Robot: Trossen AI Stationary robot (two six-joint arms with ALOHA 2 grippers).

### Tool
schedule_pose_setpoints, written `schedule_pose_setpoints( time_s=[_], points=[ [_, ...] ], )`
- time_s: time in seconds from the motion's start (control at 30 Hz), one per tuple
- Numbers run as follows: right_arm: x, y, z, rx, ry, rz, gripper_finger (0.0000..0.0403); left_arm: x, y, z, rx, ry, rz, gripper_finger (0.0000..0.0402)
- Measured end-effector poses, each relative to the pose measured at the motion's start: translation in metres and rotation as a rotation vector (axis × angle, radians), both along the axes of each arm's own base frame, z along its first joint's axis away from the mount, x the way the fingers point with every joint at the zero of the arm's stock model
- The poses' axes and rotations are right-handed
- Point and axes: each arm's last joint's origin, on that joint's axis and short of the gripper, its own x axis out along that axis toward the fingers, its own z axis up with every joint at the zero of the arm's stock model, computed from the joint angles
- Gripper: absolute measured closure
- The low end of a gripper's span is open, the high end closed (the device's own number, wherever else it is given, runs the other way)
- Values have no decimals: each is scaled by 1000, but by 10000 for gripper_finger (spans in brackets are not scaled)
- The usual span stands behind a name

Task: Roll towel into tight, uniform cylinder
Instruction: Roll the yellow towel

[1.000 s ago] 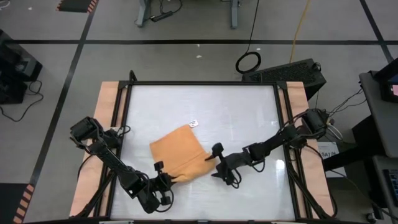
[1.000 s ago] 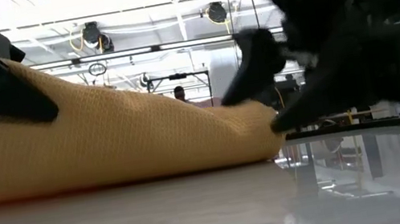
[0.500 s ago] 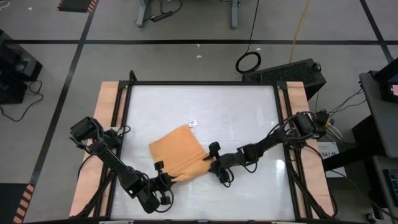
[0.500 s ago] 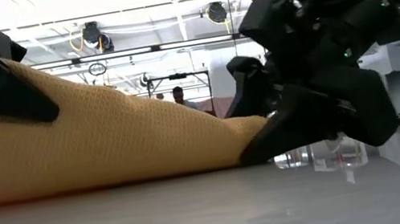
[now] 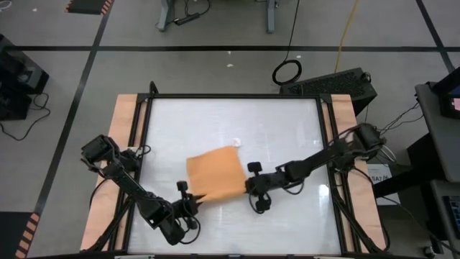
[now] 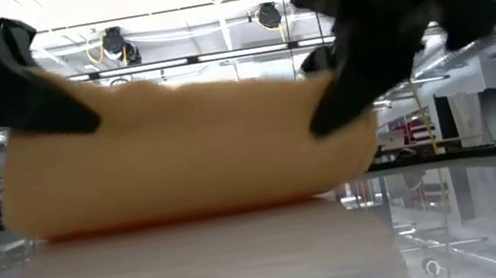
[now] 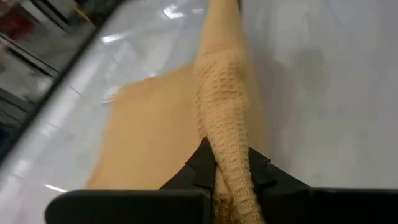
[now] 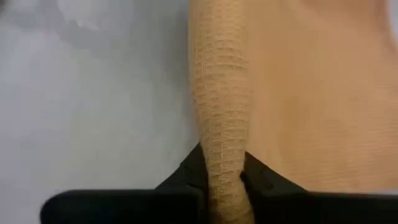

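Fingers of the right gripper (image 5: 253, 188), wide a second ago, have now closed on the near right corner of the towel (image 5: 214, 173). The left gripper (image 5: 188, 203) still pinches the near left corner, so both ends of the near edge are held and rolling can begin. Since then the towel has shifted right, lying on the white surface (image 5: 280, 129) near the middle. Open room stretches toward the far edge.
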Motion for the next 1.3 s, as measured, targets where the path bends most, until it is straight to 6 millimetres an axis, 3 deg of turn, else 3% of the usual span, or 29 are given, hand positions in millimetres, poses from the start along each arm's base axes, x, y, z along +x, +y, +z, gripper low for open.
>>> schedule_pose_setpoints(
  time_s=[0.13,0.23,0.43,0.63,1.07,1.17,1.3],
  points=[
    [-17,3,26,152,40,-73,376,9,6,2,-7,-33,32,372],
    [-24,13,32,294,87,-92,383,18,6,3,-133,-32,25,372],
    [-29,37,16,438,205,-149,380,31,2,7,-414,-33,-19,372],
    [-24,52,1,559,220,-189,381,36,3,6,-541,13,-38,372],
    [-16,43,-6,604,251,-209,380,37,40,-19,-603,133,65,372],
    [-15,42,-4,649,277,-141,380,41,38,-18,-673,119,-2,372],
    [-17,53,5,745,293,3,380,45,23,2,-797,56,-230,372]
  ],
)
